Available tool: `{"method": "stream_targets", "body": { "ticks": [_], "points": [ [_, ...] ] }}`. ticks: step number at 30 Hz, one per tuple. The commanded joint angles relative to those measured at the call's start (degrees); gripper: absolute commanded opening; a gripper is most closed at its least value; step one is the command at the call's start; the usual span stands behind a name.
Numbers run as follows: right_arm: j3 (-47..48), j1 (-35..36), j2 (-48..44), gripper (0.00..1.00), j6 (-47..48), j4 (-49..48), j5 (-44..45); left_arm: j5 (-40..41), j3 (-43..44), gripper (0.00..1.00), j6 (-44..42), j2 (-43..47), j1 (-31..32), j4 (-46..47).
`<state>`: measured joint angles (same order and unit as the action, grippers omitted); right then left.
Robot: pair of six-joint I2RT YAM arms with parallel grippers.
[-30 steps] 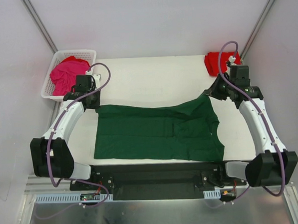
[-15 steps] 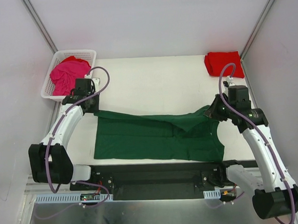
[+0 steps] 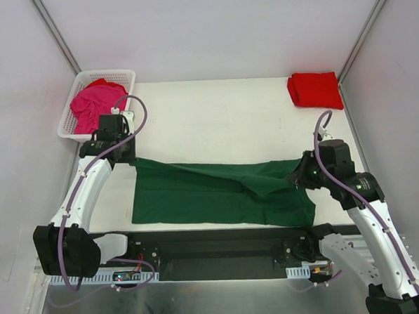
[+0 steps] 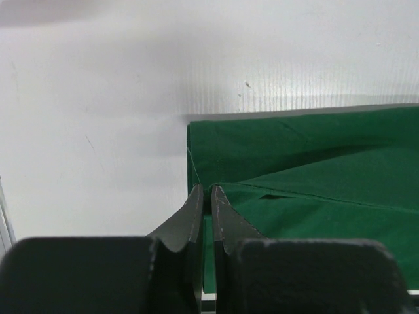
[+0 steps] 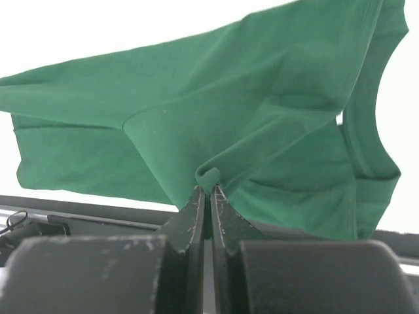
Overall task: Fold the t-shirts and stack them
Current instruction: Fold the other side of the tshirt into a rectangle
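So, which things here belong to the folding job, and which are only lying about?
Belong to the job: green t-shirt, pinched by left fingers and right fingers; folded red t-shirt at the far right corner; pink t-shirt and another red t-shirt in the white basket.
Lying about: white basket; table.

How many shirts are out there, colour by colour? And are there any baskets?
Dark green t-shirt: 1, partly folded, nearest the arms
Red t-shirt: 2, one folded, far right corner, one crumpled in the basket
Pink t-shirt: 1, crumpled
White lattice basket: 1, holding the pink one and a red one
Total: 4 t-shirts and 1 basket, 5 things
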<state>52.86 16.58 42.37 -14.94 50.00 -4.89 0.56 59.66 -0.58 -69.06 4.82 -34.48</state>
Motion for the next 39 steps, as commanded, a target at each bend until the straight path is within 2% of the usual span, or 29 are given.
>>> {"method": "stream_targets", "body": {
  "ticks": [1, 16, 20, 29, 39],
  "points": [
    [-1.2, 1.7, -2.7, 0.01, -2.9, 3.5, 2.4, 2.5, -1.7, 0.0, 2.2, 2.0, -0.1, -3.4],
    [-2.0, 5.1, -8.7, 0.01, -6.4, 9.5, 2.8, 4.8, -3.5, 0.0, 4.0, 3.5, -0.1, -6.5],
    [-3.1, 5.7, -9.9, 0.01, -7.0, 10.5, 2.7, 3.3, -4.4, 0.0, 5.2, 5.8, -0.1, -6.8],
    [-6.7, 7.5, -11.0, 0.01, -8.7, 9.7, 3.0, 0.2, -6.9, 0.0, 8.0, 10.7, -0.1, -6.6],
    [-11.0, 12.0, -9.7, 0.01, -10.5, 7.9, 7.6, 0.8, -9.7, 0.0, 7.9, 9.2, -0.1, -6.5]
  ]
}}
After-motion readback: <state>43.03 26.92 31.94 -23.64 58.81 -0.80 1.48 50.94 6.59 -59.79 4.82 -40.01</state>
